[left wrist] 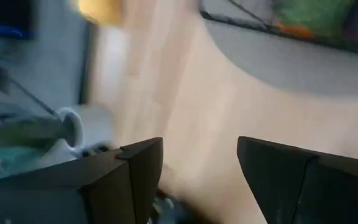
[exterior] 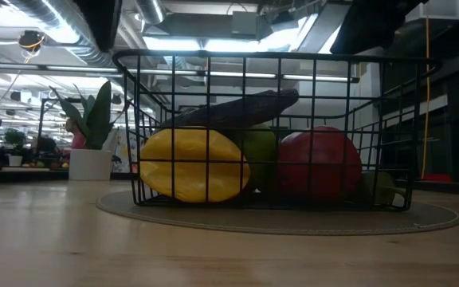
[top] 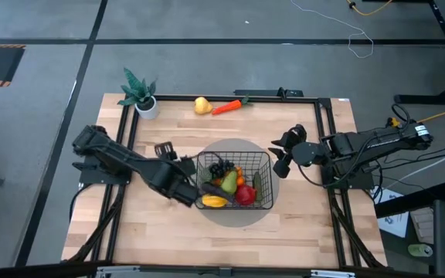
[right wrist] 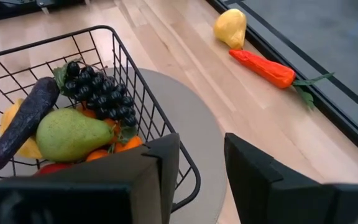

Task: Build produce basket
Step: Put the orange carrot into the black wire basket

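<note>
Basket (top: 235, 181) mid-table, holding most produce; carrot (top: 228, 106) and yellow pear (top: 201, 105) beyond its far side, carrot's long axis along table edge. Right pincer (top: 279, 153) nearer, part-open, empty. Left pincer (top: 194, 190) part-open, empty, beside basket.

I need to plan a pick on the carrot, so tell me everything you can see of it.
The carrot is a small orange toy with a smooth, plastic-looking tapered body and a thin green leafy top. It lies flat on the wooden table near the far edge, outside the basket, its narrow end beside the yellow pear; whether they touch is unclear. Its green top lies against the dark frame rail. No gripper touches it.
</note>
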{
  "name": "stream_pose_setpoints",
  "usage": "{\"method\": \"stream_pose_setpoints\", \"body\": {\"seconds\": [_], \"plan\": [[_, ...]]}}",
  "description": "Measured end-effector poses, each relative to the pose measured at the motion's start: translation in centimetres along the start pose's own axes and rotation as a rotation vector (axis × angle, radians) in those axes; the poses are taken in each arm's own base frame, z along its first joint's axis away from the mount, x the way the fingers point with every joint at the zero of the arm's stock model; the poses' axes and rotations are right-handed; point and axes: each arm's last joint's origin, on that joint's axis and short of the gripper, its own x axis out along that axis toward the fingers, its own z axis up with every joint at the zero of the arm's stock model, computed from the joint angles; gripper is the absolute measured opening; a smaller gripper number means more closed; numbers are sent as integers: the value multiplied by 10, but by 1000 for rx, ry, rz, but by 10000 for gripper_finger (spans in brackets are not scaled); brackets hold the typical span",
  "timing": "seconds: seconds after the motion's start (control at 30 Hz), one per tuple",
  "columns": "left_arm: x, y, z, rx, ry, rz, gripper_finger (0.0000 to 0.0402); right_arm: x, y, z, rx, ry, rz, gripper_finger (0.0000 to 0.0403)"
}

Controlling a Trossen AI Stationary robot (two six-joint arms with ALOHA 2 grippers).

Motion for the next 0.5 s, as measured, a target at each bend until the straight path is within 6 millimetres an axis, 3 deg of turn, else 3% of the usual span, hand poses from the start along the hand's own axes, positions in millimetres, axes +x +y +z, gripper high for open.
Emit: {"method": "stream_pose_setpoints", "body": {"seconds": [0.13,0.3,0.5], "plan": [[-17,26,-21,-71,-134,-60,196,0,0,0,1,2,4,119],[-20,62,-56,-212,-242,-100,197,0,0,0,1,3,5,119],[-4,86,-94,-382,-494,-306,196,0,0,0,2,3,5,119]]}}
